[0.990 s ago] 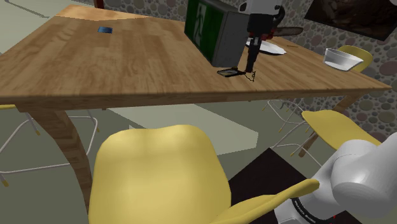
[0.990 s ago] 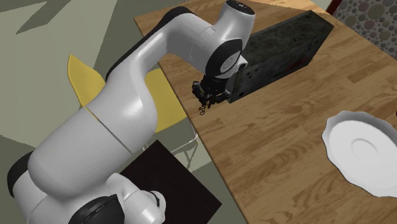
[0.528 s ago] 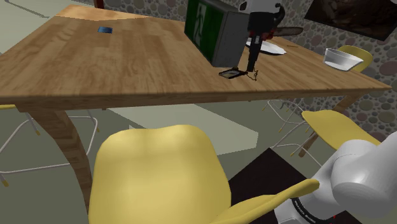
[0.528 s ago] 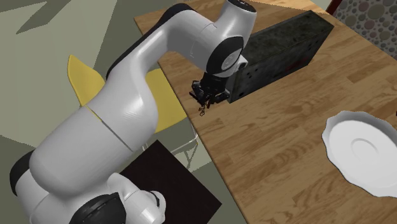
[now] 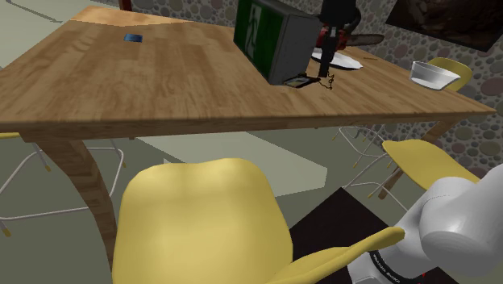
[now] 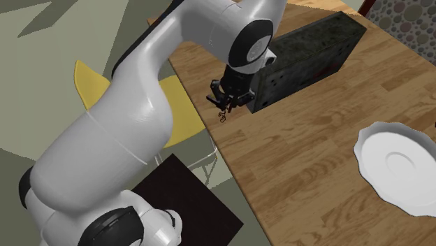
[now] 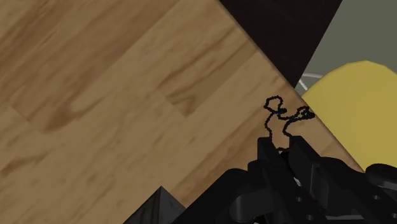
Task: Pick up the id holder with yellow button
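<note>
Near the desk's (image 5: 161, 81) edge closest to the stand, the end effector (image 5: 325, 73) is hanging just above the wood, right beside the end of a dark box (image 5: 266, 36) whose long face is showing a green sign. Its fingers (image 7: 270, 153) are standing narrow, almost together, and are pinching the black bead chain (image 7: 278, 114) of the id holder (image 5: 298, 81). A loop of that chain is curling out past the fingertips, and its loose end is dangling under the end effector (image 6: 225, 105) over the desk's (image 6: 300, 161) edge. The holder's dark flat card is lying or hanging at the box's lower corner, just beside the fingers; whether it is touching the wood cannot be told, and its button is too small to make out. Farther in from that edge a white plate (image 6: 395, 171) is sitting well apart from the box (image 6: 307, 56). A pale bowl (image 5: 431, 73) is resting near the far corner. Below the edge, a yellow chair (image 7: 356, 102) is standing on the floor.
</note>
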`<state>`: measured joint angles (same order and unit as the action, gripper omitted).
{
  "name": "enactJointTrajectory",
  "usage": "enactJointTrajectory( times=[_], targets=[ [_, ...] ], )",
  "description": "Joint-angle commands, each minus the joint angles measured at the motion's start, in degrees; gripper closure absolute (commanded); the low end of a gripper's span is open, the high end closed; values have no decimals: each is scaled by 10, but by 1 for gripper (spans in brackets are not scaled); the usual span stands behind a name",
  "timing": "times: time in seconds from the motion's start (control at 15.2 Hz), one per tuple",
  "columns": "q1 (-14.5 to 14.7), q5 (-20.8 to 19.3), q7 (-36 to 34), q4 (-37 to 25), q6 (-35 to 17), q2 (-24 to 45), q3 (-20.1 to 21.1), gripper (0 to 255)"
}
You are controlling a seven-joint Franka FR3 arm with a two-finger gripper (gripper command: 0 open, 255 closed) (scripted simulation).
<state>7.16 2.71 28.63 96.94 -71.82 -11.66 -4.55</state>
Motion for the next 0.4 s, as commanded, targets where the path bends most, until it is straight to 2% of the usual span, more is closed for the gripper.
enactJointTrajectory(
  times=[0.0, 0.2, 0.33],
  targets=[
    [0, 1, -2, -21, 16, 5, 0, 255],
    [0, 2, -2, -57, 42, 15, 0, 255],
    [0, 2, -2, -58, 43, 16, 0, 255]
  ],
)
